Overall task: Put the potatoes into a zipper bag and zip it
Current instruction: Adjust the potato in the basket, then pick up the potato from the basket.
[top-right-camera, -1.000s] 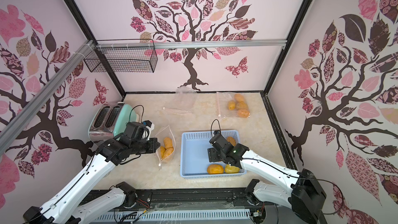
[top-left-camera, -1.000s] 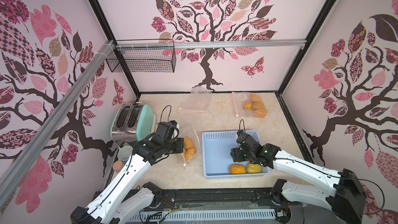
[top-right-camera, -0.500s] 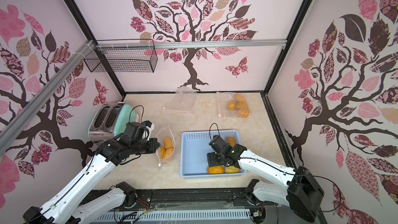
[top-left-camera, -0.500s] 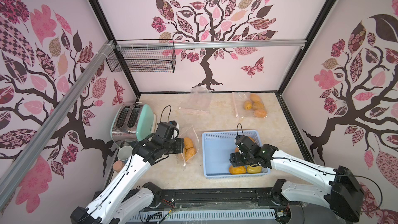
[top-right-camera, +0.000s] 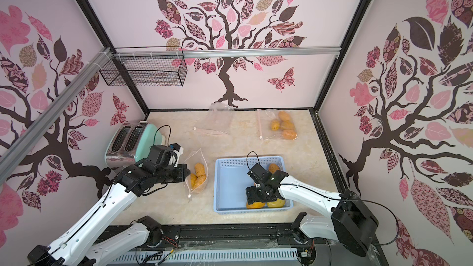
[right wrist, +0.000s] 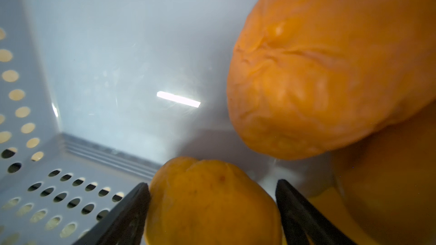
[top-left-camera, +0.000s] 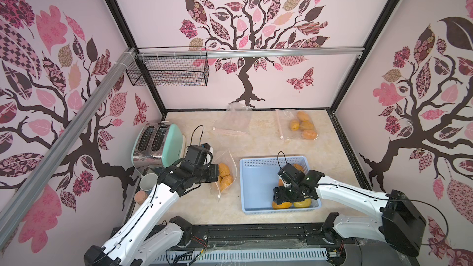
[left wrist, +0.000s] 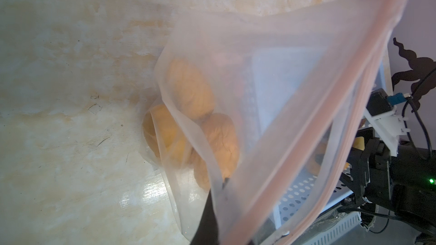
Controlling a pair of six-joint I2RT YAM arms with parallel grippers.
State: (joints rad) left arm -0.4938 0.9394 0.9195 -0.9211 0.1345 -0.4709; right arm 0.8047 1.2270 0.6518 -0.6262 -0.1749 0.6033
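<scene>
- Pink tree-patterned walls surround a pale marble table (top-left-camera: 256,134).
- Beside the blue basket (top-left-camera: 258,185), the left pincer (top-left-camera: 216,174) pinches the rim of the zipper bag (top-left-camera: 230,157), apparently holding its mouth up for loading; potatoes (top-left-camera: 224,176) lie inside.
- Inside the basket, the right pincer (right wrist: 212,183) stands spread around another potato (right wrist: 207,208), likely to lift it.

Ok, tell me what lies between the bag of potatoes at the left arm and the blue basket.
Nothing. Only a bare strip of tabletop separates the bag from the basket, and both top views show this.
</scene>
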